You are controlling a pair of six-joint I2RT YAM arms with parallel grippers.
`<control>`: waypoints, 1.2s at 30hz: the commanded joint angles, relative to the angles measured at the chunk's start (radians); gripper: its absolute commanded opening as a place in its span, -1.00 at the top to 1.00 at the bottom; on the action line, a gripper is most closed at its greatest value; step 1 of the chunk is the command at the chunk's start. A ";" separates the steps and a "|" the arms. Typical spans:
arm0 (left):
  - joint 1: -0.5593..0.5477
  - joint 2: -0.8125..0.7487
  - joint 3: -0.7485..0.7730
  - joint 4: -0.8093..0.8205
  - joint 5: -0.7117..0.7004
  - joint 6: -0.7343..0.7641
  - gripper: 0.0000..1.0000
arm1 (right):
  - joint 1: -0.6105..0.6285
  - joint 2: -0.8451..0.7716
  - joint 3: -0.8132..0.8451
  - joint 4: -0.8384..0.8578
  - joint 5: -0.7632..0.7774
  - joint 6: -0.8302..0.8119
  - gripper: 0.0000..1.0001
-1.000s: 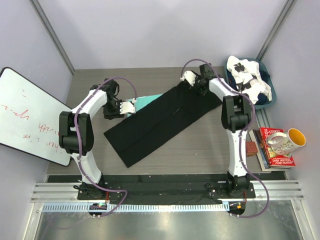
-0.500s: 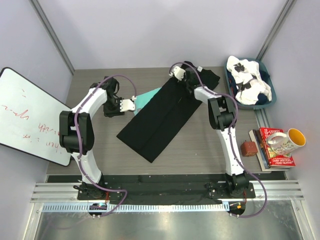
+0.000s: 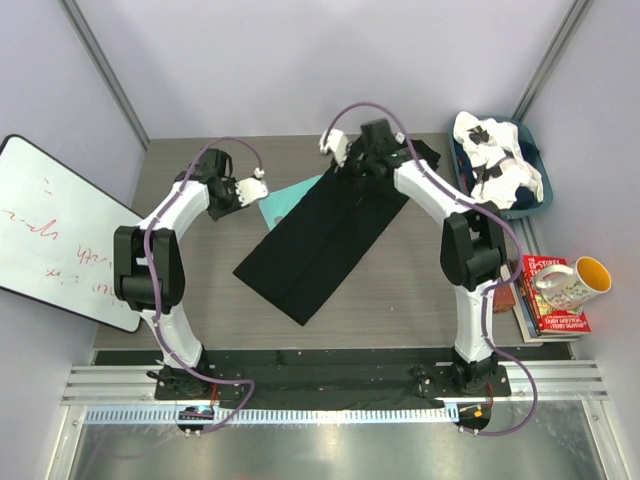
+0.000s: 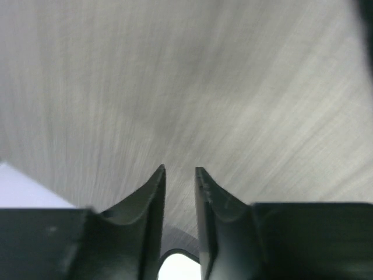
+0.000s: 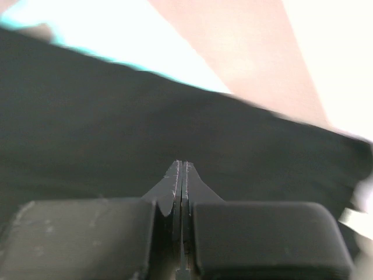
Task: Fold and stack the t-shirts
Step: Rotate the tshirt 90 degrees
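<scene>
Looks like mid-fold on black shirt (image 3: pixel 320 235): lying flat as a long narrow strip, diagonal on tabletop (image 3: pixel 400 290), near end toward the bases, far end at the back edge. Teal board (image 3: pixel 287 195) showing at its left edge, seemingly tucked under it. White shirt (image 3: pixel 497 160) heaped in bin (image 3: pixel 543 195) at far right, well apart from the strip, not yet folded.

Right tool (image 5: pixel 181 166): pressed fully together, over the strip's far end. Can't tell whether pinching cloth; nothing seen between the tips, only black cloth beyond. Left tool (image 4: pixel 179 170): slightly spread, narrow gap, holding nothing, over bare tabletop near the board's left corner. Wrist view blurred.

Doing the next bit well, as a judgement:
- Confirm the grip first. If off the cloth, pinch at a far-end corner, taking all layers, not just the top one.
- Bring left tool to the other far corner to lift the end level; avoids the skew of a one-corner lift.
- Lift low, carry far end over toward near end, lay edge on edge, let go only once flat.
- Watch the board: probably slick under cloth, could slide or swing the strip round.
- Smooth toward the crease, not across it.
- Leave space on top for stacking the white one.
</scene>
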 commanded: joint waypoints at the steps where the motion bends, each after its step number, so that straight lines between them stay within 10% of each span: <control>1: 0.038 -0.024 0.041 0.174 -0.061 -0.221 0.53 | 0.070 0.053 -0.008 -0.262 -0.214 -0.070 0.98; 6: 0.075 -0.018 0.085 0.163 -0.040 -0.347 0.99 | 0.128 0.094 0.021 -0.319 -0.265 -0.124 0.98; 25: 0.063 -0.070 0.107 0.177 0.036 -0.443 0.99 | 0.260 0.079 -0.200 -0.520 -0.114 -0.276 0.98; 36: 0.000 -0.181 0.024 0.119 0.072 -0.248 0.99 | 0.266 -0.231 -0.598 -0.507 -0.020 -0.343 0.98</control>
